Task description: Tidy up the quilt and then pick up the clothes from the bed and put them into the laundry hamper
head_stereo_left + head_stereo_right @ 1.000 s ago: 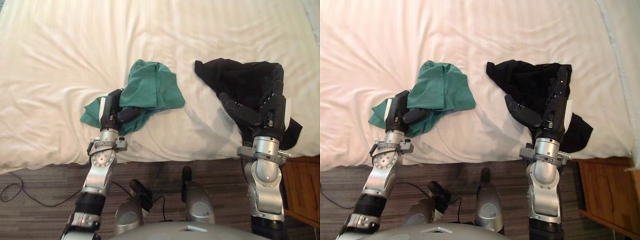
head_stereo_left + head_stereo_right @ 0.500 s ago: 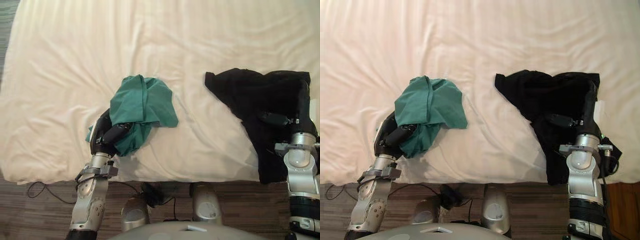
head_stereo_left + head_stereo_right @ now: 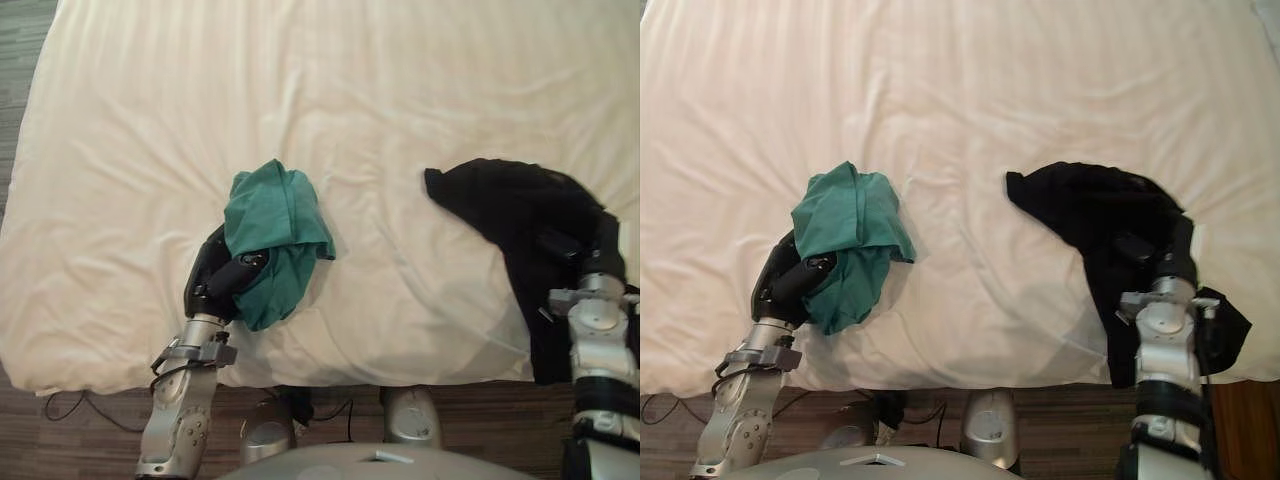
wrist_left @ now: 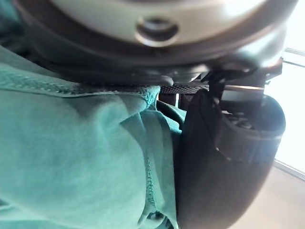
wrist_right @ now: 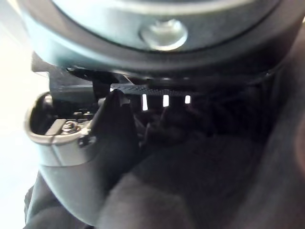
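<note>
A crumpled green garment (image 3: 275, 215) lies bunched on the white quilt (image 3: 380, 100) near the bed's front edge. My left hand (image 3: 215, 280) is shut on its lower part. In the left wrist view the green cloth (image 4: 71, 157) is pressed against the thumb (image 4: 224, 157). A black garment (image 3: 500, 200) lies to the right, and part of it hangs over the bed's edge. My right hand (image 3: 600, 255) is buried in its right side. The right wrist view has black cloth (image 5: 200, 181) gathered against the thumb (image 5: 86, 162).
The quilt is spread flat across the bed, with light wrinkles. A strip of dark wood floor (image 3: 80, 430) runs along the bed's front edge, and the floor (image 3: 15, 60) also borders the bed's left side.
The camera has pulled back and turned, so more of the bed is in view. Both garments are bunched tighter in my hands; the right hand, open before, is still closing into the black cloth.
</note>
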Motion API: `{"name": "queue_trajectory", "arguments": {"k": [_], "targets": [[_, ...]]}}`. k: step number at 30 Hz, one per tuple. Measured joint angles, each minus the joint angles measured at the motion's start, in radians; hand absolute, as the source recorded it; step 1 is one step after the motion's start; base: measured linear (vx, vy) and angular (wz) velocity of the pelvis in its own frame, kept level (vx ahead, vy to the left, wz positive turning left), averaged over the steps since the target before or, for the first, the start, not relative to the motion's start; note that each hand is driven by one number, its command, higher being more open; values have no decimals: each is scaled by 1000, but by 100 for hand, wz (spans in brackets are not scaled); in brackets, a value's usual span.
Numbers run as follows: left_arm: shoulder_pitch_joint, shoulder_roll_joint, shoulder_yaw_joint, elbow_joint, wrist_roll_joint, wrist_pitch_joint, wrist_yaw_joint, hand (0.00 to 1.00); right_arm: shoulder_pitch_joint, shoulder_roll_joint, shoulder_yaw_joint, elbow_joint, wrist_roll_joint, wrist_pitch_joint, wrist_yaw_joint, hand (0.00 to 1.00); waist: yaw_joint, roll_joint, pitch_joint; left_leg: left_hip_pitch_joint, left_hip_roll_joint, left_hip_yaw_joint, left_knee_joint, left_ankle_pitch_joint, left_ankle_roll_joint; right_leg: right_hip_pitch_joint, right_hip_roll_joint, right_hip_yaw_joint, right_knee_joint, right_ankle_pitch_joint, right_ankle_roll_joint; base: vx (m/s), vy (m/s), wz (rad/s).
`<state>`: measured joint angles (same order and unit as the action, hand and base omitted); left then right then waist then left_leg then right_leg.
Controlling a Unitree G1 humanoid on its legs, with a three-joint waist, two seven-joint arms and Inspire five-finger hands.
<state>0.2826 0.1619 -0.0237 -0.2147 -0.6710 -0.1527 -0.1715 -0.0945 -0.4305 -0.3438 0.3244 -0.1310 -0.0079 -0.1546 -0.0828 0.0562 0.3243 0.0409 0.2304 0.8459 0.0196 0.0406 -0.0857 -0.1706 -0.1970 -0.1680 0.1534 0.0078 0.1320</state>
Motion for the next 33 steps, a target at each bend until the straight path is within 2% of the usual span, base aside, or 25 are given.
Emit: {"name": "queue_trajectory", "arguments": {"k": [5,6,7,8,9,10,12,13,14,15,17,18,19,20,23,24,25,26,27,28,29,30,31,32,33], "targets": [[-8,-76,-6,74,25,3,33,0,229,240,168,-170,102,-45,14,0,-6,-12,-94,28,44,-54,65,-1,-1,73,17,-32,0,-38,-14,97,-89,8],[-8,-85,-9,102,55,4,46,0,267,283,206,-177,137,-55,30,0,-5,-31,-109,20,53,-90,104,-28,-20,100,2,-35,-2,-40,-18,33,15,26],[-13,-89,-29,132,83,4,60,0,287,300,233,-178,162,-64,43,0,-1,-30,-119,18,26,-174,37,-49,-33,119,2,-51,-3,-41,-19,21,39,24],[-9,-91,-39,140,105,4,71,0,289,304,246,-178,188,-65,51,0,2,-24,-123,16,16,-207,3,-14,-18,121,9,-54,2,-44,-15,-41,83,23],[4,-90,-42,161,151,10,84,0,298,325,275,-175,228,-68,62,0,0,-40,-142,19,8,-226,-7,-25,-40,123,9,-63,23,-72,3,41,61,43],[0,-95,-41,193,181,29,100,0,319,356,300,-175,269,-70,71,0,1,-63,-149,13,-6,-266,-6,-27,-42,122,-7,-71,75,-98,-13,50,40,54],[-2,-111,-40,215,206,39,126,0,328,379,341,-176,316,-70,101,0,37,-82,-154,4,-11,-312,3,-28,-41,82,-9,-10,151,-105,-24,15,7,31],[-10,-119,-39,217,209,39,139,0,317,393,358,-185,337,-70,115,0,47,-79,-152,-17,-12,-353,11,-28,-40,44,-9,38,199,-114,-22,-75,-39,60],[-21,-125,-42,221,212,39,148,0,320,409,389,-203,383,-72,129,0,31,-73,-148,-55,-17,-418,18,-28,-40,45,17,151,219,-187,-46,-141,-117,104],[-27,-133,-43,230,211,40,150,0,329,414,408,-210,399,-74,134,0,21,-84,-151,-70,-35,-459,22,-22,-37,75,21,185,200,-215,-67,-183,-136,155],[-36,-169,-60,266,211,40,158,0,393,429,475,-214,520,-85,170,0,23,-77,-157,-87,-79,-612,2,-3,-27,206,20,222,115,-286,-54,-206,-112,184],[-25,-169,-62,260,211,40,155,0,409,436,491,-214,539,-87,176,0,24,-75,-157,-89,-83,-637,-13,10,-29,224,21,220,102,-321,-54,-158,-113,150],[-5,-171,-60,256,211,39,154,0,419,438,508,-213,548,-88,178,0,26,-80,-161,-93,-88,-653,-28,26,-29,235,27,208,95,-342,-29,-201,-199,125],[16,-186,-56,255,211,40,157,0,425,428,534,-214,569,-91,180,0,40,-64,-168,-107,-78,-682,-57,35,-29,240,54,172,94,-344,-29,-220,-227,145],[92,-219,-63,240,211,41,160,0,419,373,527,-215,568,-134,174,0,67,6,-171,-204,-65,-766,-55,80,17,246,83,24,91,-310,-22,-167,-114,150],[124,-226,-57,239,213,42,169,0,419,345,520,-217,554,-139,164,0,72,27,-182,-245,-64,-756,-41,78,57,254,84,-40,90,-305,-19,-100,-11,160],[130,-230,-55,239,215,43,184,0,421,343,511,-219,524,-140,150,0,73,27,-184,-259,-64,-721,-35,53,103,265,82,-73,87,-301,-16,-92,5,205],[128,-222,-36,243,215,45,198,0,422,343,489,-217,485,-139,123,0,77,13,-181,-294,-56,-581,1,-65,244,288,73,-151,62,-272,-38,-67,24,179],[124,-220,-26,243,216,44,204,0,419,344,481,-213,467,-139,116,0,83,0,-179,-305,-47,-524,17,-113,238,295,68,-171,46,-259,-49,-58,67,183],[121,-213,-5,241,216,35,213,0,404,348,473,-201,439,-140,112,0,92,-20,-177,-331,-37,-455,61,-119,234,300,46,-202,35,-265,-53,-14,68,110],[134,-226,13,249,217,31,234,0,392,333,461,-192,385,-135,100,0,121,10,-179,-346,-14,-427,148,-113,223,297,70,-249,64,-286,-32,-23,53,142],[152,-235,11,258,227,31,242,0,385,298,438,-176,343,-136,96,0,105,60,-180,-353,-23,-451,109,-69,254,294,82,-260,108,-313,-62,-53,26,147],[154,-233,13,260,243,31,246,0,383,291,428,-161,326,-135,95,0,87,53,-192,-353,-34,-451,79,-81,245,294,105,-247,73,-325,-80,-119,28,225],[142,-220,36,279,265,30,248,0,387,305,389,-136,297,-140,94,0,49,16,-204,-378,-66,-385,93,-151,247,307,93,-283,17,-302,-86,-112,51,191],[121,-216,44,303,288,30,251,0,383,317,358,-116,295,-145,84,0,56,0,-199,-393,-51,-367,188,-130,261,303,57,-338,40,-285,-67,-80,39,163]]}}
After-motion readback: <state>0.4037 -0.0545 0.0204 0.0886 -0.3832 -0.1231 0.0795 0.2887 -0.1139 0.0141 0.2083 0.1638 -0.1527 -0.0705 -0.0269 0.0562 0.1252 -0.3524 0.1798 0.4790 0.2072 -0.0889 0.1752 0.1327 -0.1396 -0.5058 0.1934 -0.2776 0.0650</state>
